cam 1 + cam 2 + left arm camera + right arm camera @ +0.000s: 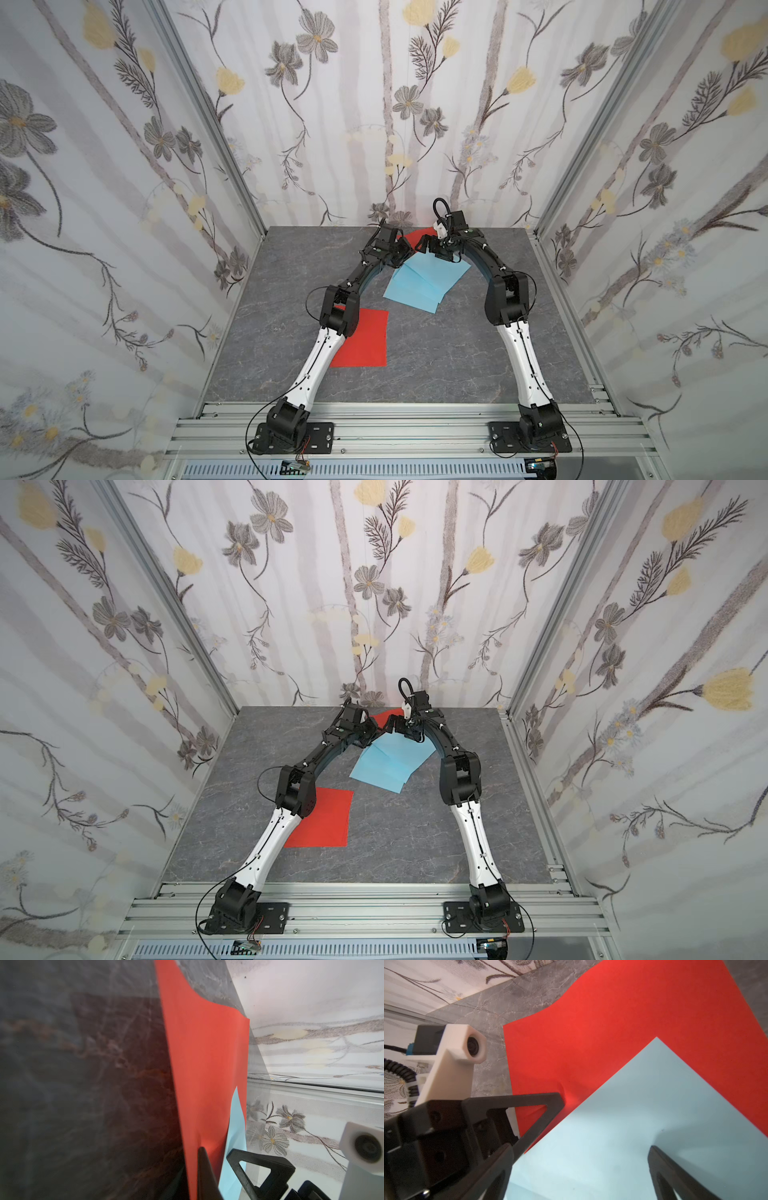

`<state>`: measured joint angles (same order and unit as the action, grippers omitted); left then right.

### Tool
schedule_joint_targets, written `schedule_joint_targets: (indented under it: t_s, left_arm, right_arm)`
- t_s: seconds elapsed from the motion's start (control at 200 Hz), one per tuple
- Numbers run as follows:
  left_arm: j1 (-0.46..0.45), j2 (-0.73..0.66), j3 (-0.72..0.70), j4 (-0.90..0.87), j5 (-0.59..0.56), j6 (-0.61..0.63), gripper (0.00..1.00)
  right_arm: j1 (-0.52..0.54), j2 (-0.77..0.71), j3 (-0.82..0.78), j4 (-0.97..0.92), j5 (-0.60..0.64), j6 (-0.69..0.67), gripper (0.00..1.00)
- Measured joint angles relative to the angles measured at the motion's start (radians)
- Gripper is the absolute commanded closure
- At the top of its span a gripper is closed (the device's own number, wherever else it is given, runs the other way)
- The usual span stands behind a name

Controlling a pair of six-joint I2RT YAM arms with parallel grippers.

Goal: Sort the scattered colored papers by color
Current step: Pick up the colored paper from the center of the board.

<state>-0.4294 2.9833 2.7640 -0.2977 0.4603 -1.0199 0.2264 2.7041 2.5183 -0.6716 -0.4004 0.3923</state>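
A red paper (pixel 415 237) lies at the back of the table, its near edge lifted. My left gripper (pixel 193 1159) is shut on that edge; the right wrist view shows its finger (pixel 533 1105) pinching the creased red paper (pixel 612 1032). A corner of the blue paper (pixel 633 1115) overlaps the red sheet, and my right gripper (pixel 577 1167) stands open with its fingertips (pixel 660 1163) on that blue sheet. In both top views the two grippers (pixel 409 248) (pixel 388 725) almost meet. Overlapping blue papers (pixel 424 278) spread just in front of them. Another red paper (pixel 365 338) lies front left, partly under my left arm.
The grey marble table (pixel 436 365) is boxed in by flowered walls on three sides, and the back wall (pixel 395 166) rises right behind the grippers. An aluminium rail (pixel 395 432) with both arm bases runs along the front edge.
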Motion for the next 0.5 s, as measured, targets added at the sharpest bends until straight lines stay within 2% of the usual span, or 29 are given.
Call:
schedule_joint_targets:
  t_s: [0.12, 0.155, 0.175, 0.255, 0.5]
  left_arm:
    - [-0.001, -0.014, 0.013, -0.055, 0.003, 0.025, 1.00]
    - [-0.001, -0.022, 0.018, -0.077, 0.005, 0.039, 0.87]
    - [-0.001, -0.028, 0.019, -0.090, 0.005, 0.049, 0.86]
    - [0.000, -0.055, 0.020, -0.132, 0.008, 0.078, 1.00]
    - [0.000, -0.096, 0.026, -0.199, 0.009, 0.156, 1.00]
  right_arm:
    - [0.000, -0.026, -0.014, -0.031, -0.004, -0.002, 0.00]
    - [0.001, -0.033, -0.018, -0.038, -0.005, -0.005, 0.00]
    - [0.000, -0.039, -0.023, -0.041, -0.006, -0.009, 0.00]
    - [0.000, -0.051, -0.034, -0.043, -0.018, -0.019, 0.00]
    - [0.000, -0.053, -0.044, -0.051, -0.023, -0.027, 0.00]
